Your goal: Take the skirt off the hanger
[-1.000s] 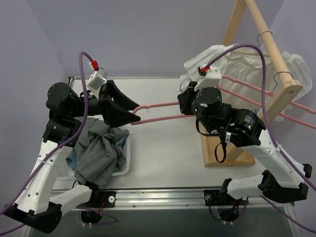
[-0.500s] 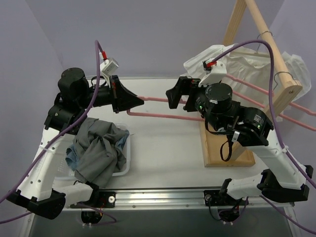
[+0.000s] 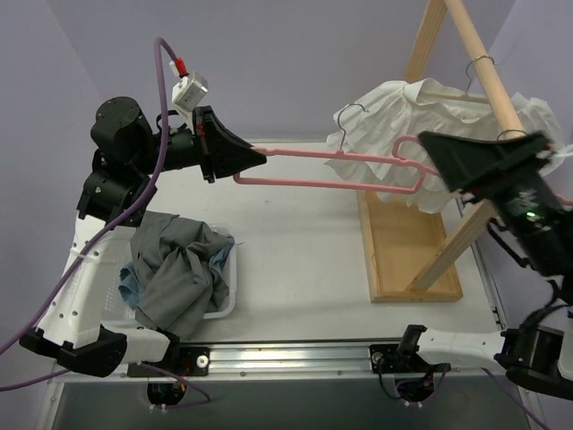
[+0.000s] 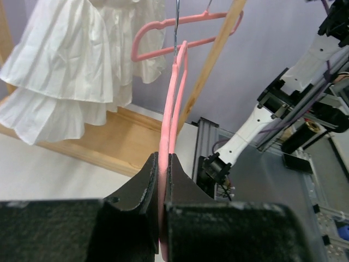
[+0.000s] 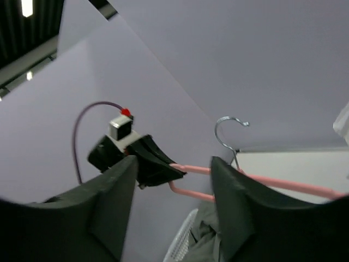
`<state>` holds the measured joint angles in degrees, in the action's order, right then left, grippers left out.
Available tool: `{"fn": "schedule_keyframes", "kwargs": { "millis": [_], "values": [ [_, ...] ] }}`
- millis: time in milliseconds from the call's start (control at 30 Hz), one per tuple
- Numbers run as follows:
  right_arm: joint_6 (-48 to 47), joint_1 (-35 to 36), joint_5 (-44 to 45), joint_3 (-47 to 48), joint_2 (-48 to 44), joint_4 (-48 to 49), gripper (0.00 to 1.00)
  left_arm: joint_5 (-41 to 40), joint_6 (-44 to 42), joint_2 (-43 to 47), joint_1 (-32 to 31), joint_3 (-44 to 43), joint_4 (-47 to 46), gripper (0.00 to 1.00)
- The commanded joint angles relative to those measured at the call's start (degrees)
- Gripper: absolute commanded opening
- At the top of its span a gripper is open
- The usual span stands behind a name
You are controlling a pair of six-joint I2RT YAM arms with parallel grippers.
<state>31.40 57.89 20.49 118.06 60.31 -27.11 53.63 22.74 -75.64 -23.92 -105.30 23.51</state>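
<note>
Tabletop (image 3: pixel 304 260): white, carrying the rack on the right and the basket on the left.
Wooden rack (image 3: pixel 407 260): a flat base board with slanted posts and a sloping top rail, standing at the right side.
White garments (image 3: pixel 394 107): ruffled cloth hanging from the rail on other hangers, bunched up behind the far end of the held hanger.
Skirt (image 3: pixel 179 269): grey and crumpled in a heap inside the basket, spilling over its near rim. It is off the hanger and well apart from it.
Basket (image 3: pixel 231 291): white, at the left of the tabletop below the left arm, with some blue cloth showing under the skirt.
Hanger (image 3: pixel 322 184): pink and bare, held roughly level in the air above the tabletop. It runs from the left tool across towards the rack.
Left tool (image 3: pixel 255 161): clamped on the near end of the hanger. The left wrist view shows both fingers (image 4: pixel 150 180) pressed against the pink bar.
Right tool (image 3: pixel 430 141): fingers spread apart and holding nothing, just above the far end of the hanger. Whether it touches the hanger cannot be told.
Hook (image 3: pixel 354 112): bare metal, rising from the middle of the hanger and hooked on nothing.
</note>
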Motion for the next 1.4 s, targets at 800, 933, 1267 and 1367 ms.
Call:
{"fn": "schedule_keyframes", "kwargs": {
  "millis": [800,933,1267,1367],
  "values": [
    [-1.2,6.9,-5.4,-3.8,-7.3,17.7,0.00,-12.7,-14.4,-21.6,-21.1,-29.5,11.4,0.02],
    [-1.3,6.9,-5.0,-4.3,-7.8,17.5,0.00,-13.8,-15.4,-20.8,-21.2,-30.1,13.1,0.02],
    [-1.7,7.2,-4.3,-5.5,-9.2,18.0,0.00,-14.7,-16.7,-22.8,-21.3,-36.7,16.8,0.02],
    [-1.9,7.3,-4.1,-5.5,-9.2,18.1,0.00,-14.2,-16.2,-23.9,-22.6,-36.4,14.6,0.02]
  ]
}}
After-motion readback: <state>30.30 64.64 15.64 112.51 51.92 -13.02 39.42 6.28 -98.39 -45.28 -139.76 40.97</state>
